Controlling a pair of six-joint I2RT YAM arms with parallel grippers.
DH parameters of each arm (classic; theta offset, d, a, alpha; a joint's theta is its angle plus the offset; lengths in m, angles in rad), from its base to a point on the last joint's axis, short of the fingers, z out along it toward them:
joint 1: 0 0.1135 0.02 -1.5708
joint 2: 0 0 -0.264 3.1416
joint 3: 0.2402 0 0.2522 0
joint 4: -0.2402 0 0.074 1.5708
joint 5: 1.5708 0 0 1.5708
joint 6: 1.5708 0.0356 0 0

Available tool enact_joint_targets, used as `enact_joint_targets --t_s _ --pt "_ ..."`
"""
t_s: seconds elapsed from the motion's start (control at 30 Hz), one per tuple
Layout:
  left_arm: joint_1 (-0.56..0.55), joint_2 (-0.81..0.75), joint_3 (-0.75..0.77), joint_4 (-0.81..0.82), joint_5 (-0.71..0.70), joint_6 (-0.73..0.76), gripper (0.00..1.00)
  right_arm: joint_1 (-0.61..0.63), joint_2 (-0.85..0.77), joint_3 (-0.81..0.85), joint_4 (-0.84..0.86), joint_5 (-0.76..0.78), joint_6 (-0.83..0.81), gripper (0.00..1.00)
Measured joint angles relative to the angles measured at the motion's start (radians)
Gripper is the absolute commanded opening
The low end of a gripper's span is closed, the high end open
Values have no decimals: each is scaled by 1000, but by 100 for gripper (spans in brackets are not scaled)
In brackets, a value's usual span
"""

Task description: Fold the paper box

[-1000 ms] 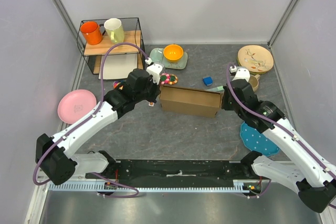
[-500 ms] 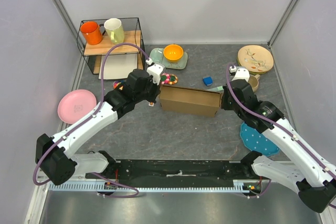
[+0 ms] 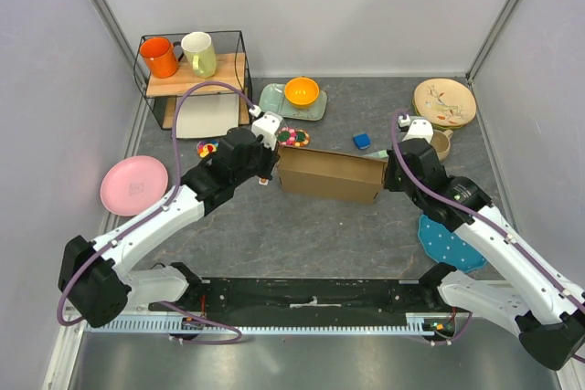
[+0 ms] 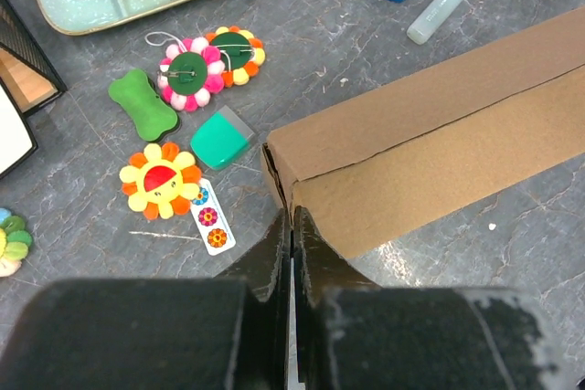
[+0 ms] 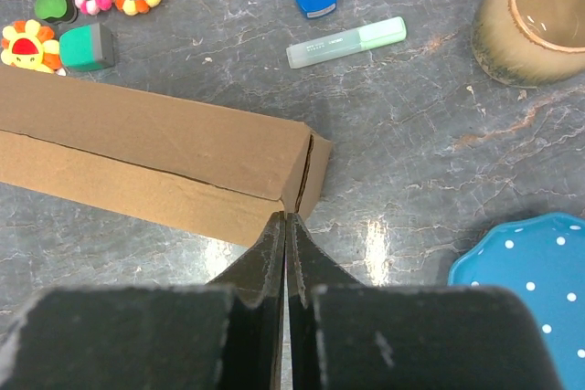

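Note:
The paper box (image 3: 331, 175) is a brown cardboard box folded into a long shallow shape, held up above the middle of the table. My left gripper (image 3: 272, 173) is shut, with its tips against the box's left end (image 4: 366, 180), at the corner (image 4: 292, 216). My right gripper (image 3: 388, 178) is shut, with its tips at the box's right end corner (image 5: 286, 218). The box (image 5: 155, 157) shows a long seam along its top. Cardboard is pinched between each pair of fingers.
A wire rack holds an orange mug (image 3: 159, 57) and a pale mug (image 3: 198, 52), with a white sheet (image 3: 208, 116) below. Also in view are a pink plate (image 3: 133, 184), an orange bowl (image 3: 302, 92), small toys (image 4: 196, 66), a blue block (image 3: 362, 142), a highlighter (image 5: 345, 42), a tan bowl (image 5: 539, 11), and a blue dotted plate (image 3: 450, 242).
The left arm has shifted slightly, and its cable loop has moved. The box and the right arm have hardly moved. Both grippers stay at the box's ends.

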Motion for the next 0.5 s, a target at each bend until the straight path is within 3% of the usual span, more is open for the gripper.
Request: enact_joint_targets --t_s 0.17,0.37,0.5 --pt "0 -15 -36 54 -5 0 3 0 2 -9 9 0 -1 4" --pt "0 -29 -48 53 3 0 20 0 10 -10 11 0 -2 4" --pt "0 -15 -23 7 14 0 24 0 14 -10 12 0 -3 4"
